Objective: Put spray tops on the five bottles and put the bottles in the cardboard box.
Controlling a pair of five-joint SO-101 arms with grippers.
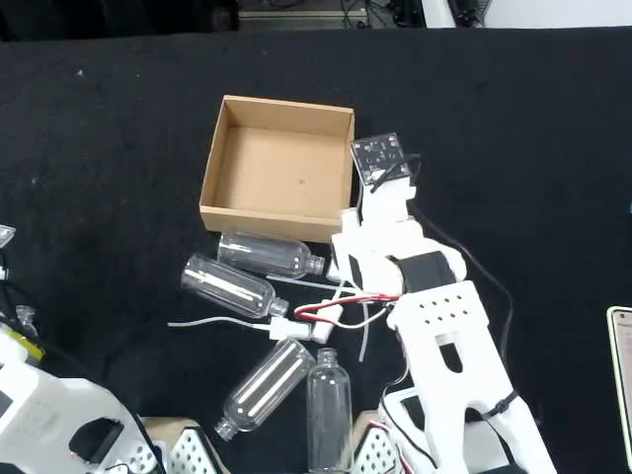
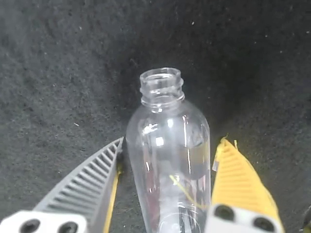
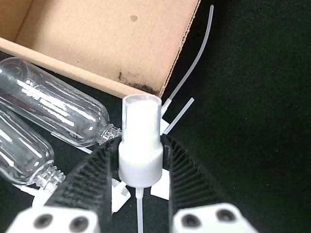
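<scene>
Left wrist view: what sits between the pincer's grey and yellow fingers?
A clear uncapped bottle, neck pointing away from the left pincer, seen in that view.

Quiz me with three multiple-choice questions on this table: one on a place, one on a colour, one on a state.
1. Where do the four loose bottles lie?
A. on the table beside the box
B. in the box
C. stacked on an arm
2. What colour is the spray top in the right jaws?
A. blue
B. white
C. red
3. The bottle in the left jaws is
A. capped
B. without a top
C. crushed
Answers: 1 A, they lie on the black table by the box's front wall; 2 B, its cap and collar are white; 3 B, its threaded neck is open.
</scene>
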